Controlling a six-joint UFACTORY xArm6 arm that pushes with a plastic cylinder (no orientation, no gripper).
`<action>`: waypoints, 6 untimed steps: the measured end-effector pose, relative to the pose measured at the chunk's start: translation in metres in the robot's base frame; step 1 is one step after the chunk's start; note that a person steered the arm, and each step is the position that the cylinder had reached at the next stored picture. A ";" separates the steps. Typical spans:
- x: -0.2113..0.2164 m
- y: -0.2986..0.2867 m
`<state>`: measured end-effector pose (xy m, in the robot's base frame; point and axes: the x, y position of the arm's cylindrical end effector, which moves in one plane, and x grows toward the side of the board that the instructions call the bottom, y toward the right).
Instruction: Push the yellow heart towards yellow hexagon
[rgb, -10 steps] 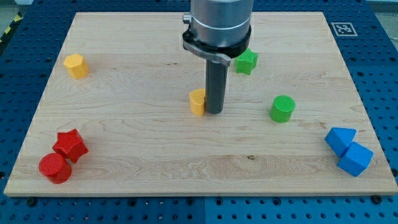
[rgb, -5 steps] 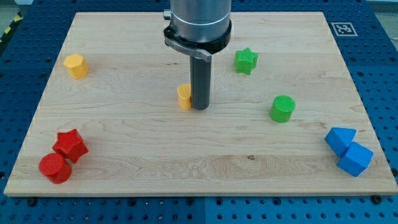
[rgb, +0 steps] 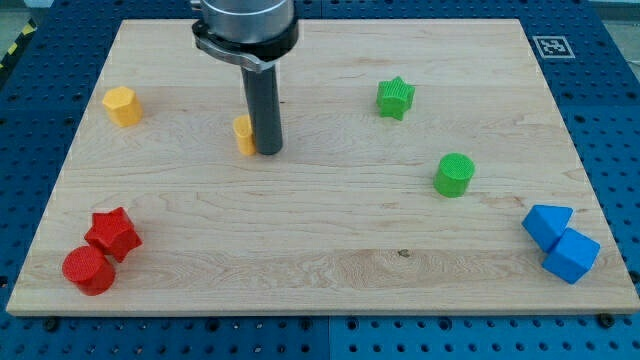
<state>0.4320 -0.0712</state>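
Tool: bare rod, no jaws, holding nothing; my tip (rgb: 267, 152) touching yellow heart (rgb: 243, 134) right side. Yellow hexagon (rgb: 121, 105) well left, slightly farther.

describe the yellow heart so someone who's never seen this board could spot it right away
Start at the wooden board and find the dark rod coming down in its upper left part. The yellow heart sits right against the view's left side of my tip, partly hidden by the rod. The only other yellow block, the yellow hexagon, stands alone further to the view's left, near the board's edge.
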 end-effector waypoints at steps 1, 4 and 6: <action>-0.007 -0.015; -0.031 -0.053; -0.042 -0.064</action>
<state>0.3898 -0.1352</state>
